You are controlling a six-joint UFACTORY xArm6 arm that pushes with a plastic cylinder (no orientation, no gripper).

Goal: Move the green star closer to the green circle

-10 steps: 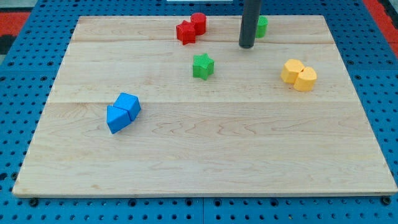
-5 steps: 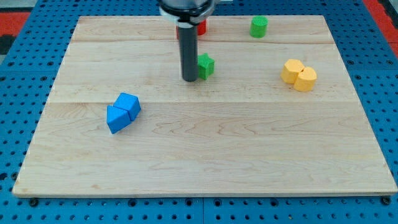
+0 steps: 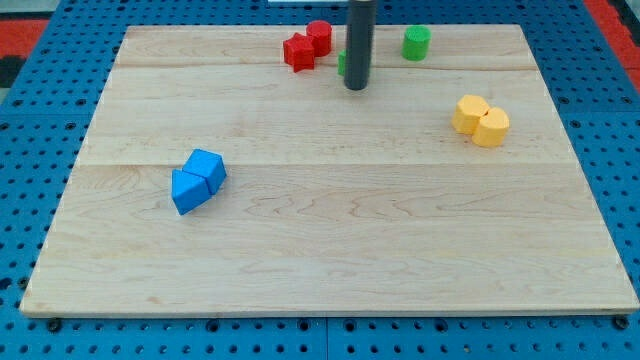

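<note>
My tip (image 3: pixel 356 87), a plain dark rod tool with nothing to open or close, stands against the small green star block (image 3: pixel 343 64) (mostly hidden behind it). The green circular block (image 3: pixel 416 42) sits near, rightward. An off-centre push might skid the star toward the red blocks (image 3: pixel 306 45).

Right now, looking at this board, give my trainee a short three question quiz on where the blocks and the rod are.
1. True or false: my tip stands right in front of the green star, hiding most of it.
2. Which blocks lie nearest the view's left? A) the yellow pair B) the blue pair C) the green circle
3. Fill in: the two red blocks sit at the view's ____ edge of the wooden board.

Key: 1 true; 2 B; 3 top.
</note>
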